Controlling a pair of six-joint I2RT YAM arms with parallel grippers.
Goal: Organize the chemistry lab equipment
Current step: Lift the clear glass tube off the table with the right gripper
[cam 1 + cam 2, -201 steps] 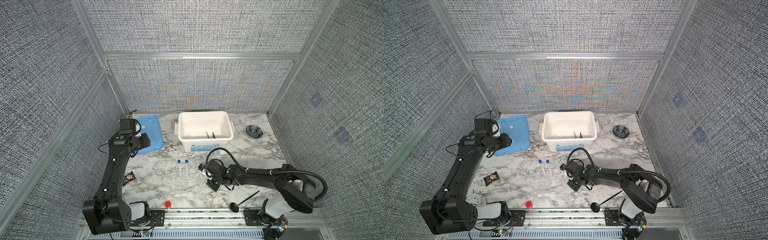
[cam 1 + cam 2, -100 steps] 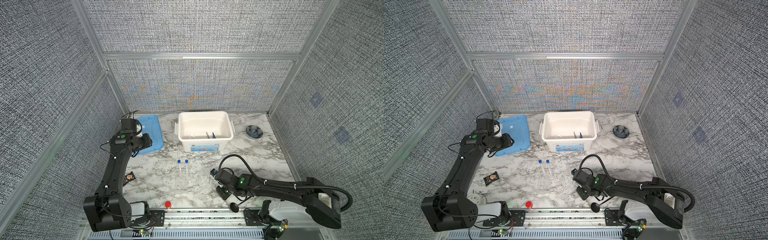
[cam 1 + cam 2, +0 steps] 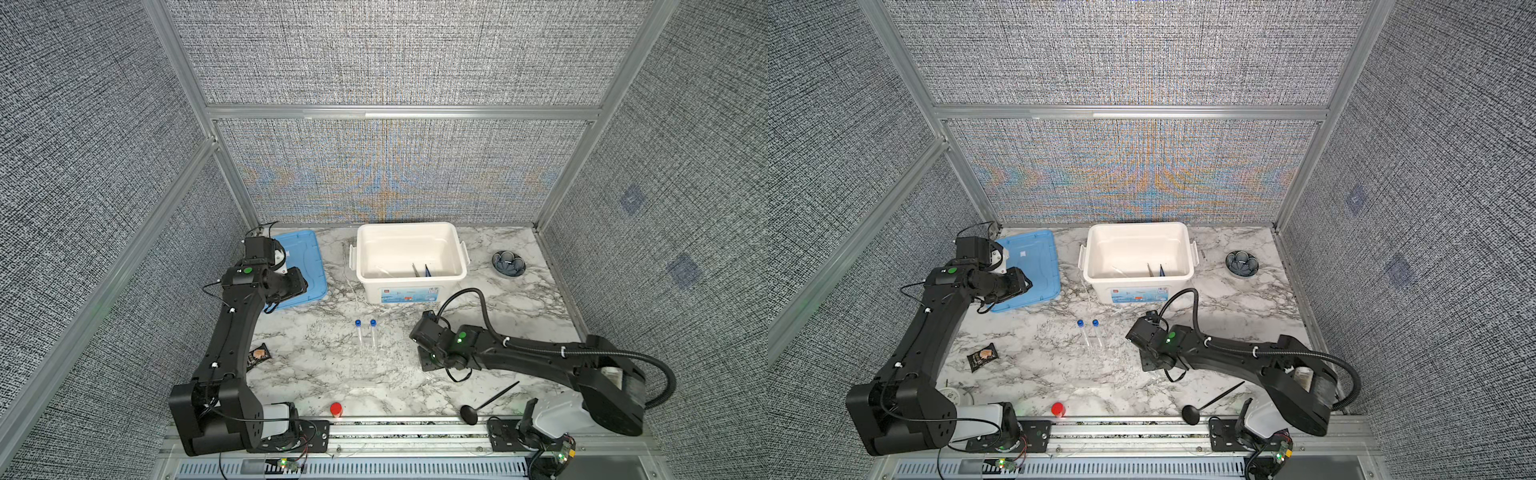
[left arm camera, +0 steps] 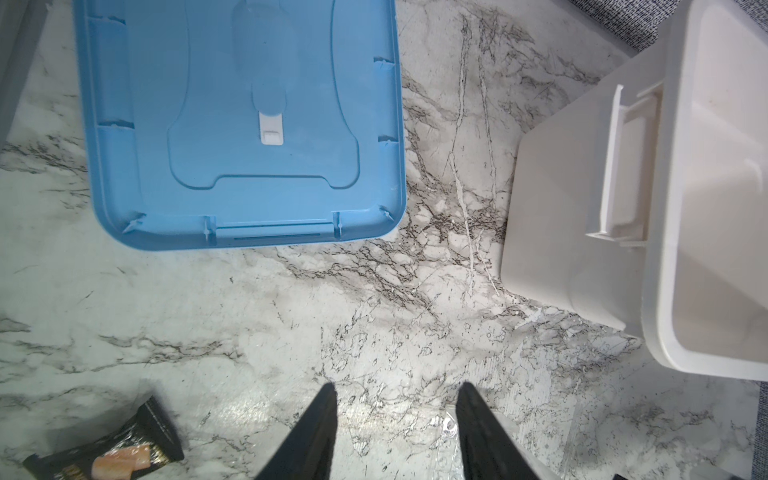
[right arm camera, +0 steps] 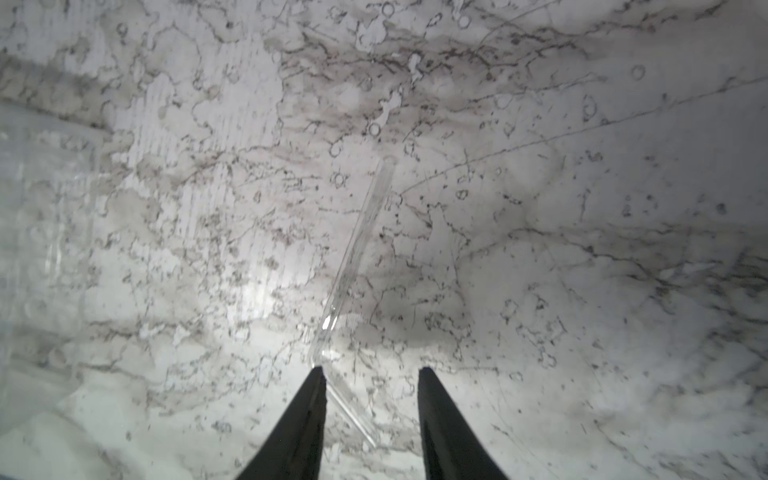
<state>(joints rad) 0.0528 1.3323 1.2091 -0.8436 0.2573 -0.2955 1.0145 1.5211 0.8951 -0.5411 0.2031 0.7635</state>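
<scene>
Glassware looks partly sorted. Silver tweezers (image 3: 417, 269) and dark forceps (image 3: 427, 271) lie inside the white bin (image 3: 409, 226), which I take to be the collecting place. Its blue lid (image 4: 249, 124) lies flat to one side, so the mouth is free. Two blue-capped tubes (image 3: 358, 323) lie side by side on the marble table (image 3: 316, 374), in front of the bin and between the arms.

The right gripper (image 5: 370, 369) hangs low over the table with its fingers parted and nothing pinched. A thin clear rod (image 5: 365, 232) lies flat below it, its near end just beside one fingertip and the rest stretching away ahead. To me it seems lined up for that rod, slightly off-centre.

The left gripper (image 4: 397, 385), also open and empty, hovers over bare marble between lid and bin.
</scene>
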